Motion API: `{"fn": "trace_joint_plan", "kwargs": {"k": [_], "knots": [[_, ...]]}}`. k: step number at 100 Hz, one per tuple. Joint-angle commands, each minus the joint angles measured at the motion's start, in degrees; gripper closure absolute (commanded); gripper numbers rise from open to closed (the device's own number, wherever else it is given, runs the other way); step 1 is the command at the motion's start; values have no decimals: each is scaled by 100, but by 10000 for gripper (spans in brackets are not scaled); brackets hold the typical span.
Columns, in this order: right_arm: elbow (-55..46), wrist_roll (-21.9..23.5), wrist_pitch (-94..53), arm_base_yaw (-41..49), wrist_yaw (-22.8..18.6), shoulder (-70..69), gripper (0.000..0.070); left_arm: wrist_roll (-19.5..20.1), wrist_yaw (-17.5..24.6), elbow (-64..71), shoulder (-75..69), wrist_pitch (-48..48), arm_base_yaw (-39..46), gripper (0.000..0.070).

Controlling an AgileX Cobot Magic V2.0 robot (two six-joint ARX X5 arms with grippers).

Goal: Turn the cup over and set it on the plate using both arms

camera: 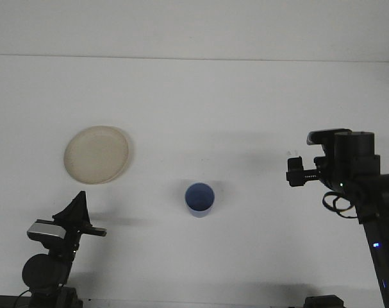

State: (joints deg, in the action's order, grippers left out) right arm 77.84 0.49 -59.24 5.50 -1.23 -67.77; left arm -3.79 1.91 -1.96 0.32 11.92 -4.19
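while the cup (199,199) stands upright, mouth up, on the table (200,102), nothing touches it. the plate (96,153) lies well left of the cup, slightly farther back. right gripper (293,172): well right of the cup, empty; finger state cannot be told. left gripper (77,215): left of the cup, nearer, empty; its finger state is likewise unclear.

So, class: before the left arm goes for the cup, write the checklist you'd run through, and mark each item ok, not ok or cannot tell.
1. Small blue plastic cup upright, mouth up: ok.
2. Round cream plate bare, ready to receive it: ok.
3. Right gripper well clear of the cup: ok.
4. Left gripper near the front edge, apart from the cup: ok.
5. Left gripper's opening: cannot tell.
6. White table between cup and plate unobstructed: ok.
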Motion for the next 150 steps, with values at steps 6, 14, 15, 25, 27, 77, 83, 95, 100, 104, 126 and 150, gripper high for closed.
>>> {"fn": "trace_joint_plan", "kwargs": {"k": [6, 14, 15, 25, 27, 77, 83, 95, 100, 104, 126, 150], "knots": [[-732, 92, 645, 2, 37, 564, 98, -2, -2, 116, -13, 57, 4, 688], [-1228, 85, 1014, 2, 162, 979, 98, -2, -2, 114, -13, 57, 4, 688], [-1314, 79, 1069, 2, 188, 1058, 98, -2, -2, 116, -13, 57, 4, 688], [-1882, 76, 1537, 2, 348, 1580, 98, -2, -2, 116, -13, 57, 4, 688], [-1987, 76, 1635, 2, 372, 1679, 98, -4, -2, 116, -13, 57, 4, 688], [-3926, -39, 3045, 7, 431, 3939, 98, -2, -2, 116, -13, 57, 4, 688], [-4022, -55, 3108, 7, 433, 4138, 99, -4, -2, 116, -13, 57, 4, 688], [-4079, -59, 3145, 4, 487, 4413, 99, -2, -2, 116, -13, 57, 4, 689], [-4079, -59, 3178, 4, 575, 4459, 99, -2, -2, 116, -13, 57, 4, 688], [-4079, -59, 3185, 4, 601, 4478, 99, -2, -2, 116, -13, 57, 4, 688], [-4079, -57, 3187, 4, 599, 4489, 99, -2, -2, 116, -13, 57, 4, 688], [-4076, -55, 3220, 4, 599, 4489, 98, -33, -4, 114, -13, 66, 4, 688]]}}
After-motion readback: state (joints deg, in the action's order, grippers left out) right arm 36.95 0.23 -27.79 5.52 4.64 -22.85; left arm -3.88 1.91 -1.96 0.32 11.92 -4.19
